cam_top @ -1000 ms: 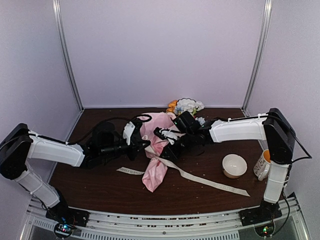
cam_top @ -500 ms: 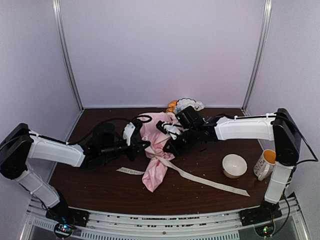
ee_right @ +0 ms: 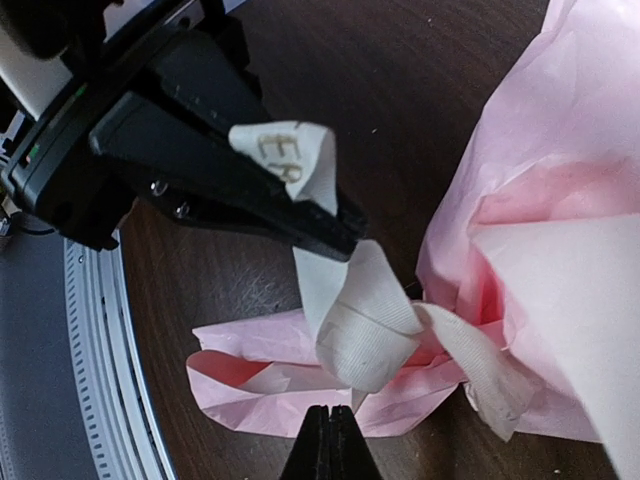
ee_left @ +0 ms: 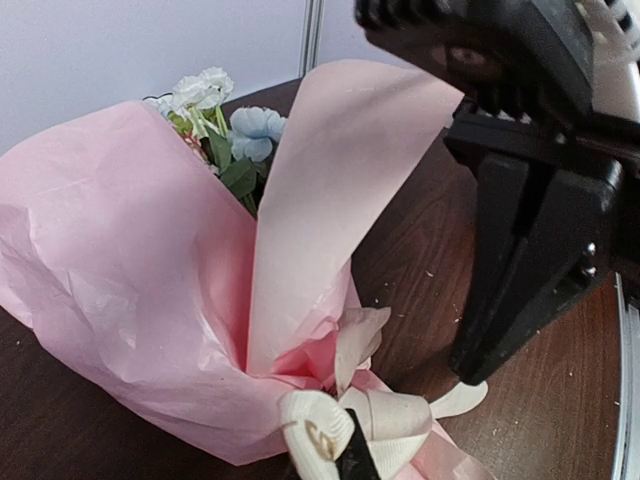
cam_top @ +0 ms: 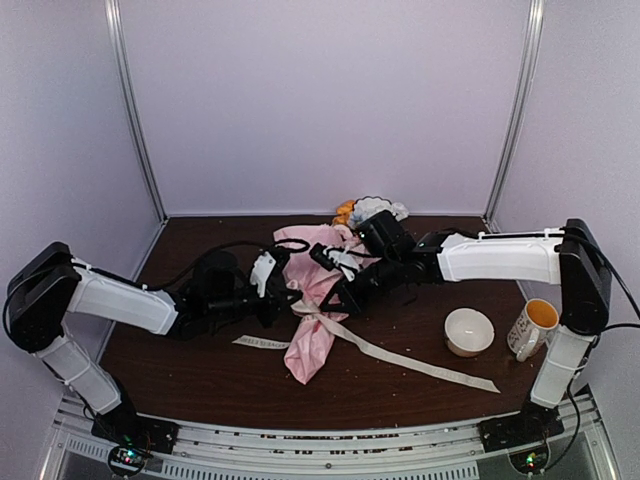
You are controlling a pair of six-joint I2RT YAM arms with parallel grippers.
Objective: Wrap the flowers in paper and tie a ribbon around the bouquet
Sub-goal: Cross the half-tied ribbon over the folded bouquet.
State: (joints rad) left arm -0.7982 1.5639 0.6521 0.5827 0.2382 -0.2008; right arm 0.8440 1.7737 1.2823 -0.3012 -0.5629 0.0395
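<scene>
Left fingers [ee_right: 310, 218] are clenched on the ribbon [ee_right: 360, 325]. They pinch a loop end with printed letters, just up-left of the knot. Right fingers [ee_right: 318, 455] are pressed together, tips right below the knotted loop, touching it or nearly so. Can't tell if they nip any ribbon.

Bouquet [cam_top: 316, 290] lies on its side mid-bench [cam_top: 200, 375], between the two sets of fingers, with the ribbon cinched round its waist. Paper [ee_left: 140, 270] flares open toward the back wall, and the flowers [ee_left: 245, 130] poke out of that end. The crumpled narrow end points to the near edge.

One ribbon tail runs across the bench toward the right front. A shorter bit lies flat left of the paper's narrow end. White bowl [cam_top: 468, 331] and mug [cam_top: 530, 326] sit close together on the right.
</scene>
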